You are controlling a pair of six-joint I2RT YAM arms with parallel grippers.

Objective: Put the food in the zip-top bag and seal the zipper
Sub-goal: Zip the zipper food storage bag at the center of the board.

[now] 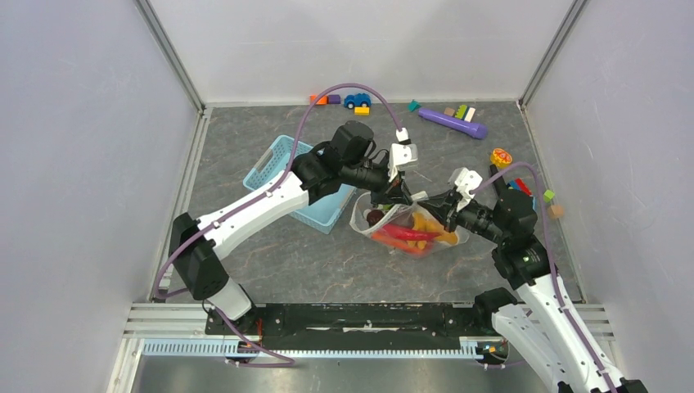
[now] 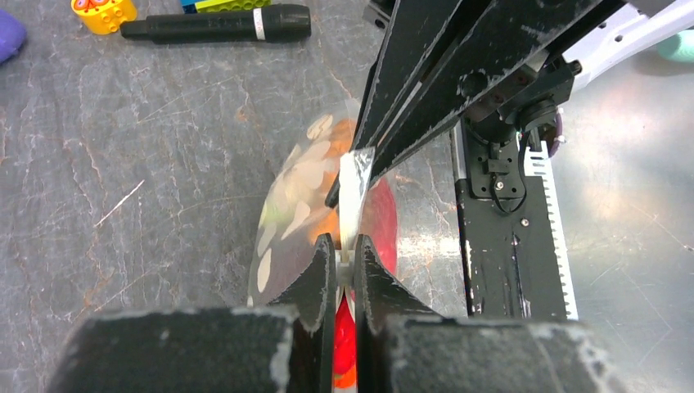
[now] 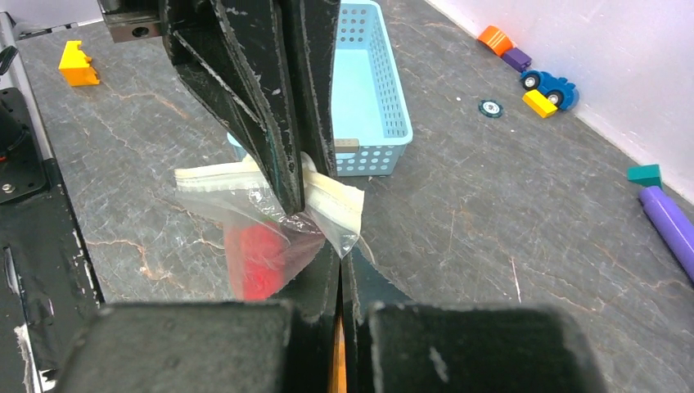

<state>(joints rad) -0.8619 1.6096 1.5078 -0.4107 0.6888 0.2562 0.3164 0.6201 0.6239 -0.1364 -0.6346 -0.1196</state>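
Gripping the bag (image 1: 367, 223) by its top edge near the middle of the surface (image 1: 327, 270), just to the right of the blue basket (image 1: 278, 160). Pinching the pale zipper (image 2: 356, 184) with the left jaws, pressed almost together with only the thin strip between them. Pinching the same strip with the right jaws too, shut down to a sliver on the plastic, tip to tip with the left ones. Carrying the food (image 1: 409, 233) already inside, red, orange and yellow pieces showing through the clear film and sagging below the held edge.

Judging the bag as light but floppy, with slick, soft film, likely folding or slipping wherever gripped away from the zipper. Treating the zipper as the only stiffish part, and so the place for taking hold: anchoring one end with one pair of jaws, running along the track with the other. Expecting the loose toy pieces to roll and shift the weight, perhaps tugging at the mouth. Not managing to make out the track's state, closed or open, nor any slider, both hidden behind the jaws.
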